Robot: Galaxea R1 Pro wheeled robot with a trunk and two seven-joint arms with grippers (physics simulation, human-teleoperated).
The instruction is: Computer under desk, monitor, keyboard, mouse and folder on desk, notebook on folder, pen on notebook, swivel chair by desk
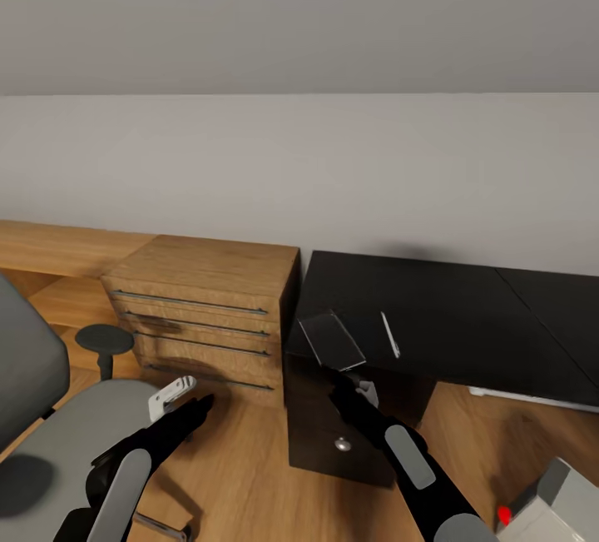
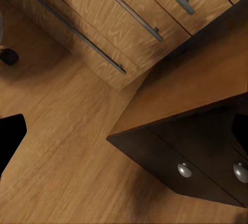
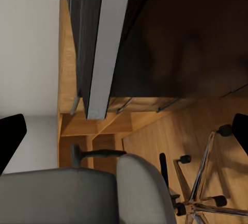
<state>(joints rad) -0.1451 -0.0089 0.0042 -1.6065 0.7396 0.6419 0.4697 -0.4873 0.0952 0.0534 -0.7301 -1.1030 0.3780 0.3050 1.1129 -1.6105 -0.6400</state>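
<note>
The black-topped desk (image 1: pixel 466 317) stands at the right. On its near left corner lies a thin dark flat item (image 1: pixel 333 340); whether it is the folder or the notebook I cannot tell. The white pen (image 1: pixel 390 334) lies just right of it. My right gripper (image 1: pixel 348 377) sits at that item's near edge, and in the right wrist view this gripper (image 3: pixel 124 141) is open, with a grey slab (image 3: pixel 101 43) edge-on ahead. My left gripper (image 1: pixel 200 402) hangs open over the floor beside the grey swivel chair (image 1: pixel 50 434). The computer (image 1: pixel 553 496) shows at the lower right. Monitor, keyboard and mouse are out of view.
A light-wood cabinet (image 1: pixel 208 309) with long handles stands against the wall, left of the desk. The desk's black drawer unit (image 1: pixel 341 442) with round knobs (image 2: pixel 184 170) is just ahead of my arms. The chair's chrome base (image 3: pixel 206 203) rests on the wooden floor (image 1: pixel 249 475).
</note>
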